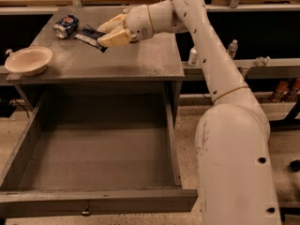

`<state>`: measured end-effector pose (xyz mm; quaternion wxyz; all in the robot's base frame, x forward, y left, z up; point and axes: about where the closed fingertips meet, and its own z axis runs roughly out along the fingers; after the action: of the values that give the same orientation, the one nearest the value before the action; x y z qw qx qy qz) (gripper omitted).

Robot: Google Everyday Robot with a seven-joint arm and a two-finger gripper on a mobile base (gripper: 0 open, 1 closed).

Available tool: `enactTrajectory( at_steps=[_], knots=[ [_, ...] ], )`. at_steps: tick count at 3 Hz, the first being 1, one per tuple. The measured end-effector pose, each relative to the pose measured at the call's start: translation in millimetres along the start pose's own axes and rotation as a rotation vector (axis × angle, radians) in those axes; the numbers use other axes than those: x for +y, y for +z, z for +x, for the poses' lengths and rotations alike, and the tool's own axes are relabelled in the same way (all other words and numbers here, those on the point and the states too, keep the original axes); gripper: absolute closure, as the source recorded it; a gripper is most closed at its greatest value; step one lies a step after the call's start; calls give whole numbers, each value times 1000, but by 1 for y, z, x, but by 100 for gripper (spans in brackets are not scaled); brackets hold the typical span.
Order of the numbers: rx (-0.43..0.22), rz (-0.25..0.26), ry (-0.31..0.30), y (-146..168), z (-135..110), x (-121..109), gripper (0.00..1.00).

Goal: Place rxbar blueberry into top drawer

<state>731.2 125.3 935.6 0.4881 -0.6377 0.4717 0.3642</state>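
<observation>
The rxbar blueberry (88,35), a flat dark bar with white marks, is at the back left of the desk top, its right end between my fingers. My gripper (104,33) is shut on it and holds it well above the desk surface. The top drawer (93,199) is pulled wide open below the desk. Its grey inside shows nothing in it, and its small knob (86,213) is at the front. My arm reaches over the desk from the right.
A crushed blue can (65,26) lies just left of the bar. A white bowl (28,60) sits at the desk's left edge. Small bottles (192,56) stand on a rail right of the desk. A workbench runs behind.
</observation>
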Motion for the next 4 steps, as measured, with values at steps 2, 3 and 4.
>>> enactTrajectory(
  at_steps=[2, 3, 4],
  knots=[
    [39, 248, 62, -99, 34, 53, 100],
    [122, 379, 141, -130, 76, 75, 100],
    [142, 348, 170, -109, 97, 96, 100]
  ],
)
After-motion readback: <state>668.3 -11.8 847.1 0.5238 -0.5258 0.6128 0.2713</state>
